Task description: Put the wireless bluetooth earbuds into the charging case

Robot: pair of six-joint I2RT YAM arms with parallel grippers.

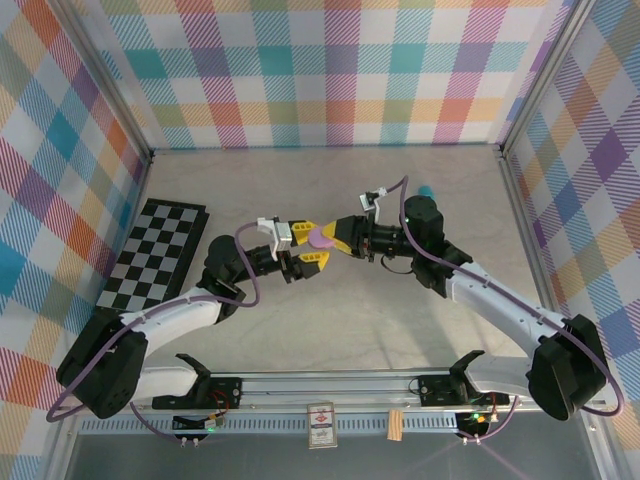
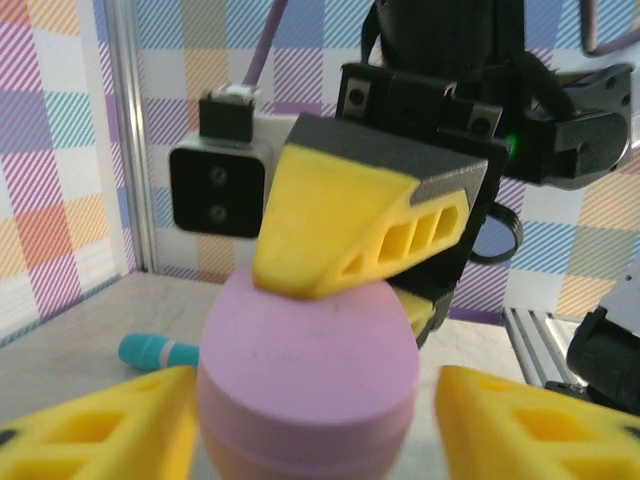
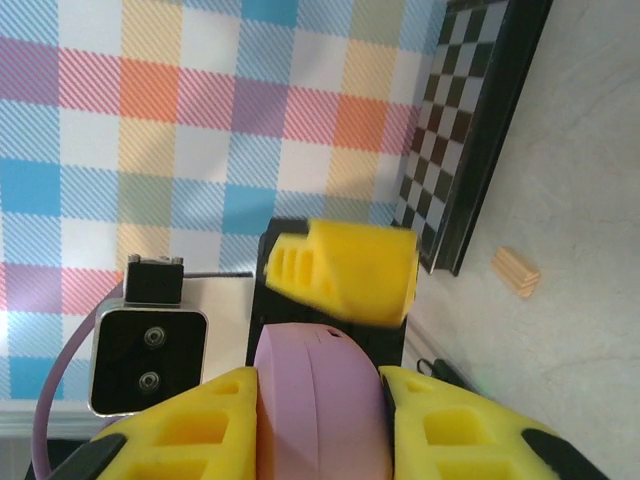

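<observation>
Only the right claw (image 3: 320,400) clamps the closed pink charging case (image 2: 310,350) in mid-air. Guessing the lid should get pried slowly, one claw holding steady.

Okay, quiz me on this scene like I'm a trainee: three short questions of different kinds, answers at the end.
1. True or false: the right end effector has a finger on each side of the pink charging case.
2. What lies at the left side of the table? A) a checkerboard B) a plate C) a mug
3. Fill in: the teal cylinder lies close behind the ___ arm.

Key: 1 true; 2 A; 3 right.
</observation>
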